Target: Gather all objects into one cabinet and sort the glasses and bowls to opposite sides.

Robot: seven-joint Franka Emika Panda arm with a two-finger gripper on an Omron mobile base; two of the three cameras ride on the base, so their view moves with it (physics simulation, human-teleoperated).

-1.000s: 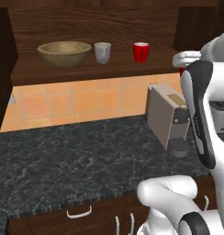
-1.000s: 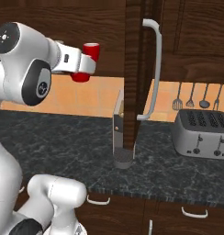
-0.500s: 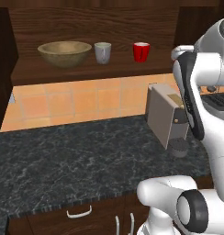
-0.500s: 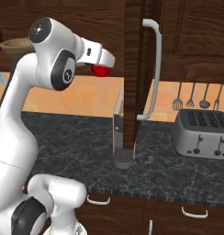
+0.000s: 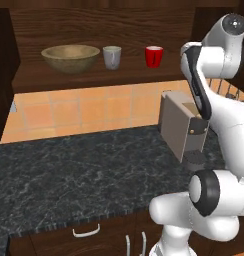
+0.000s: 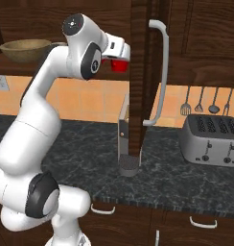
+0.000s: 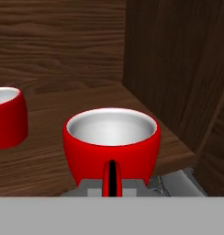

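Above grained wood shelf (image 7: 49,151), glossy round red vessel (image 7: 112,142)

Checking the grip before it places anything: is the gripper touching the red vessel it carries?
Touching. In the hand view the red vessel sits right at the gripper, its handle pinched by the grey fingertips; the jaws are shut on it.

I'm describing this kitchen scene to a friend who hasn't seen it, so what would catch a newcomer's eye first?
Most striking is the white arm's hand raised to the dark wooden cabinet, shut on a red cup at the right end of its shelf. On that shelf sit a tan bowl at the left, then a grey cup and another red cup. Below, a silver toaster stands on the black speckled counter.
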